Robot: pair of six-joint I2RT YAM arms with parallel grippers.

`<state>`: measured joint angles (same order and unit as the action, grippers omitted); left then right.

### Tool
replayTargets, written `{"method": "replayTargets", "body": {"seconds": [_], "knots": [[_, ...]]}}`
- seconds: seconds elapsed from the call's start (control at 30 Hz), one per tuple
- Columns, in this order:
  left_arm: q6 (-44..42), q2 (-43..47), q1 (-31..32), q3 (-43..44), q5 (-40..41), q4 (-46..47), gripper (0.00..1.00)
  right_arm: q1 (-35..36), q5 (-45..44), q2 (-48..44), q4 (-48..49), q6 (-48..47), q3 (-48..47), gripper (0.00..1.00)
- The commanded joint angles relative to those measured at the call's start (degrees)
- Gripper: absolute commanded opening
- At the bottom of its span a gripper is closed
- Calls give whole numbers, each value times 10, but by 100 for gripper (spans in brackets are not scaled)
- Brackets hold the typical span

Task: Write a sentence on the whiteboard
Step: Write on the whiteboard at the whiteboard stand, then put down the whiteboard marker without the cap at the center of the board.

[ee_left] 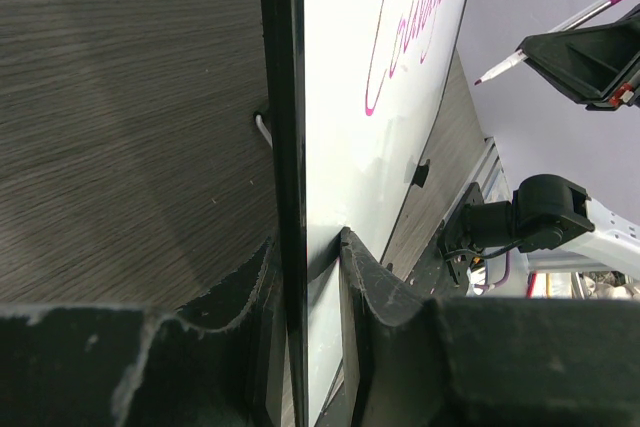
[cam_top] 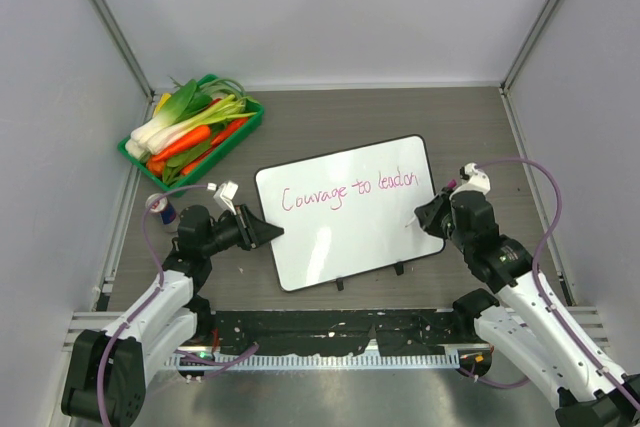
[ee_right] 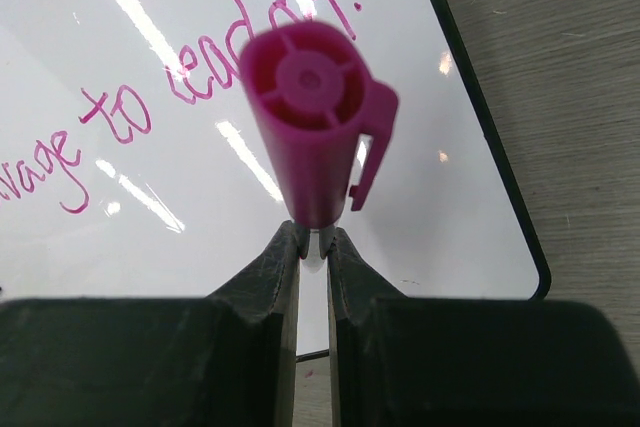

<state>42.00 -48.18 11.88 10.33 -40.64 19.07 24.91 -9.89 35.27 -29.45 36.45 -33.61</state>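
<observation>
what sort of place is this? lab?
Probably a lab robot cell: plain white panel walls on grey metal frame posts, a wood-grain table, and staged props: a green plastic tray of vegetables near a glossy white black-framed whiteboard.

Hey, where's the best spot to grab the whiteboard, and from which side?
Take the whiteboard by its thin left short edge, coming in flat from the left, one finger above, one below. It's wide and flat, so probably only an edge fits. The left gripper grips there now, clear of the sentence and the pen in the right gripper.
</observation>
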Motion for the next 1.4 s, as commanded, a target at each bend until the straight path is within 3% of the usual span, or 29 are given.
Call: {"method": "replayTargets", "body": {"seconds": [0.0, 0.33, 0.6, 0.93, 1.2, 1.37], "knots": [[-24, 6, -1, -1, 18, 9, 0, -2, -22, -6, -7, 6, -34, 1], [-24, 12, -1, -2, 17, 4, 0, -4, -91, 37, 26, -34, -125, 1], [-26, 27, -1, 0, 32, -15, 0, -28, -78, 89, 28, -63, -189, 1], [-40, 34, 0, 11, 63, -42, 3, -55, -34, 75, 30, -41, -159, 1], [-43, 37, -1, 13, 71, -50, 34, -158, 83, 86, 16, -43, -154, 1], [-43, 50, 0, 10, 75, -57, 47, -193, 121, 89, 17, -40, -143, 1]]}}
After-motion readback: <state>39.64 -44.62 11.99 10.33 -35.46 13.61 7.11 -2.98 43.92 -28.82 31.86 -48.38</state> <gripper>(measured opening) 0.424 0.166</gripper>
